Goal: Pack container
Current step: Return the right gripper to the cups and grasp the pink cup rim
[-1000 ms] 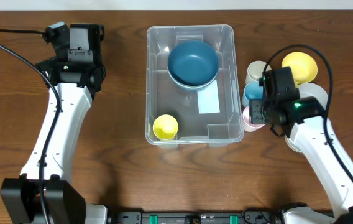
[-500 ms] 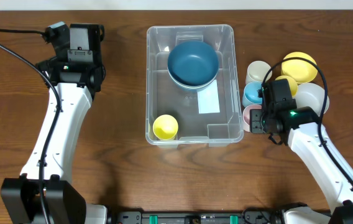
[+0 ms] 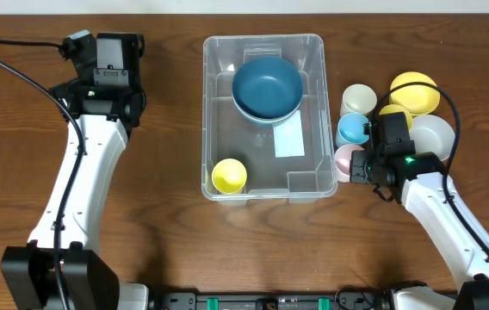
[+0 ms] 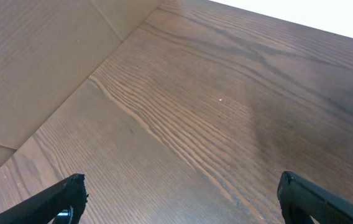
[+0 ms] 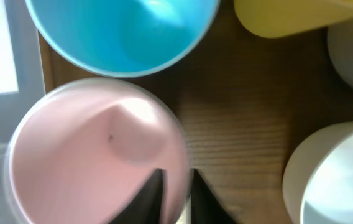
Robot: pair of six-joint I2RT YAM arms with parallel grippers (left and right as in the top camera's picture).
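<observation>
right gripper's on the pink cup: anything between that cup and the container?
Nothing visible. The pink cup sits just outside the right wall of the container, with the right gripper straddling its rim. Only that wall needs lifting over. Inside, the yellow cup and blue bowl sit elsewhere.

It looked like a robot lab bench, not a home. A left arm (image 3: 77, 181) and a right arm (image 3: 451, 215) rose from the near edge of a wood-grain table (image 3: 167, 250), by a black rail (image 3: 253, 302) with green clips. Plastic bowls (image 3: 266, 86) and cups (image 3: 358, 99) lay in and beside a clear bin (image 3: 213, 112).
</observation>
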